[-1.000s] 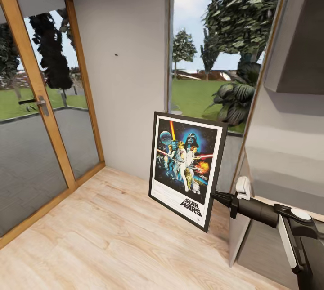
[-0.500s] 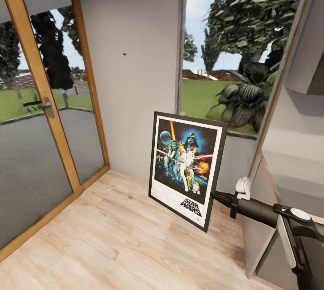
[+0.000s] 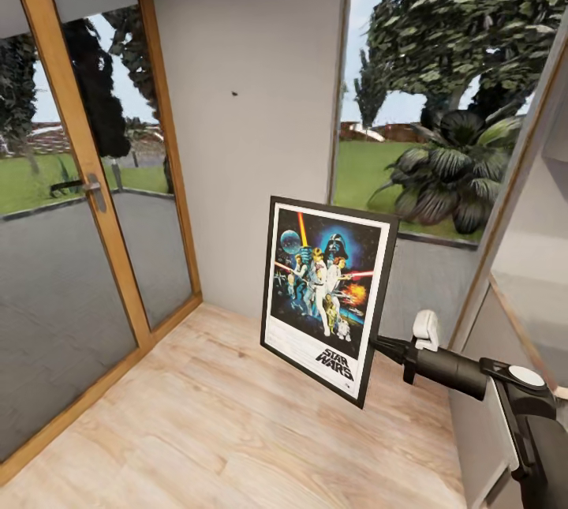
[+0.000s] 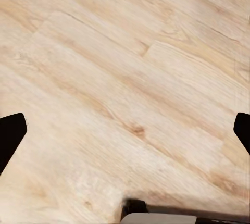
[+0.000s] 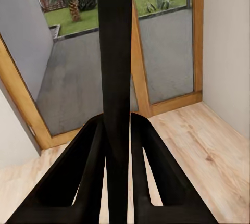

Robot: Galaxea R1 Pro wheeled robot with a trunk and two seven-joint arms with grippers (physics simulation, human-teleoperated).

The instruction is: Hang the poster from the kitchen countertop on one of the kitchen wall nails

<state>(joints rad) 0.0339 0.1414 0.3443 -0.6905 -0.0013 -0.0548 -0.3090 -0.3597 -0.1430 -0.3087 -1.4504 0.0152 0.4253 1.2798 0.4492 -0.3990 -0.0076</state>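
The poster (image 3: 327, 296) reads "STAR WARS" in black on its white margin.

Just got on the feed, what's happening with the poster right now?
The right gripper has its jaws clamped on the edge of the poster and holds it upright above the wood floor, off the countertop. One wall nail shows as a dark dot on the off-white wall, up and left of the poster, so hanging is not yet done. The left gripper is open over bare floor.

Bright, even daylight; soft shadows, slightly blurry render.
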